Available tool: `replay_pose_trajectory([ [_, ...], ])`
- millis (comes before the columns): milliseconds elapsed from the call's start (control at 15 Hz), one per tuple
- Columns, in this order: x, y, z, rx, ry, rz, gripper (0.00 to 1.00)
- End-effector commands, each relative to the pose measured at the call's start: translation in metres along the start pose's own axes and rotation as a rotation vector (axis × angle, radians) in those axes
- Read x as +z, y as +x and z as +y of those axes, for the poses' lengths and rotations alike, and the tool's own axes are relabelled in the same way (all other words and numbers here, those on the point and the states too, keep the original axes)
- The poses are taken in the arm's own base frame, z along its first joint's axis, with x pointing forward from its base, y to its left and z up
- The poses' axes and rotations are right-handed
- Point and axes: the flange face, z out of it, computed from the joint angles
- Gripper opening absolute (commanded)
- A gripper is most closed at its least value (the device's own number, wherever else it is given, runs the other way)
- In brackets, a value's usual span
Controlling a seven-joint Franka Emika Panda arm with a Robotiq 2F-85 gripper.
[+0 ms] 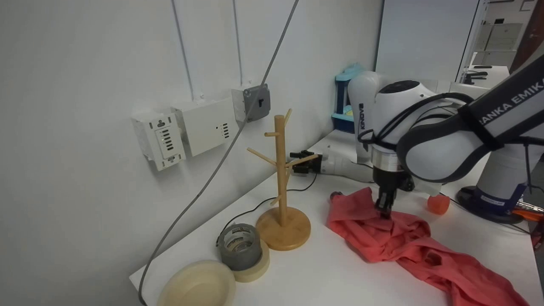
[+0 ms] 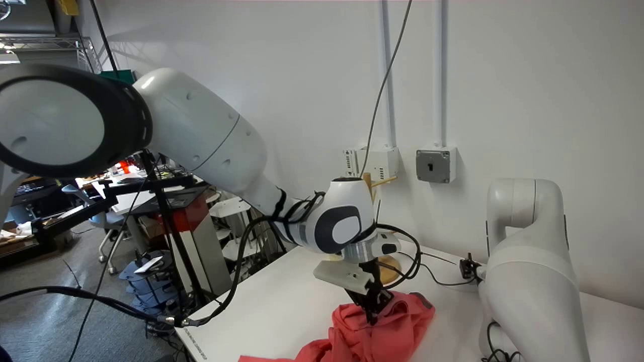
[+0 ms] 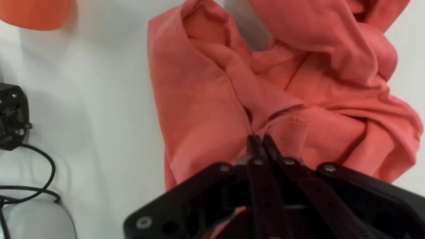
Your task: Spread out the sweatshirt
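Note:
The coral-red sweatshirt (image 1: 369,242) lies bunched and wrinkled on the white table in an exterior view, with a long twisted part reaching to the lower right. It also shows in an exterior view (image 2: 372,344), cut off by the bottom edge. In the wrist view the sweatshirt (image 3: 199,109) fills the middle, with several overlapping folds. My gripper (image 3: 260,137) points down into it, and its fingertips are nearly together with a thin fold of the cloth pinched between them. In both exterior views the gripper (image 1: 383,212) (image 2: 372,318) is down at the heaped end of the sweatshirt.
A wooden mug tree (image 1: 281,178) stands beside the sweatshirt. Tape rolls (image 1: 240,255) and a beige bowl (image 1: 197,284) stand farther along. An orange cup (image 1: 438,204) is near the robot base. A second arm (image 2: 533,286) lies across the table's wall side, with black cables.

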Motion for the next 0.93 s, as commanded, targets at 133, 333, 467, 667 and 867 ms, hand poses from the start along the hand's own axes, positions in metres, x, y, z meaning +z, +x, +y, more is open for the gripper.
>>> replay_pose_trajectory([
  [133, -0.017, 0.005, 0.007, 0.024, -0.096, 0.086, 0.01],
  [333, -0.047, 0.010, 0.013, -0.006, -0.236, 0.183, 0.01],
  [467, -0.061, 0.017, 0.014, -0.032, -0.337, 0.229, 0.01],
  [667, -0.069, 0.026, 0.009, -0.054, -0.474, 0.314, 0.01],
  [867, -0.068, 0.034, 0.003, -0.040, -0.599, 0.402, 0.01],
])
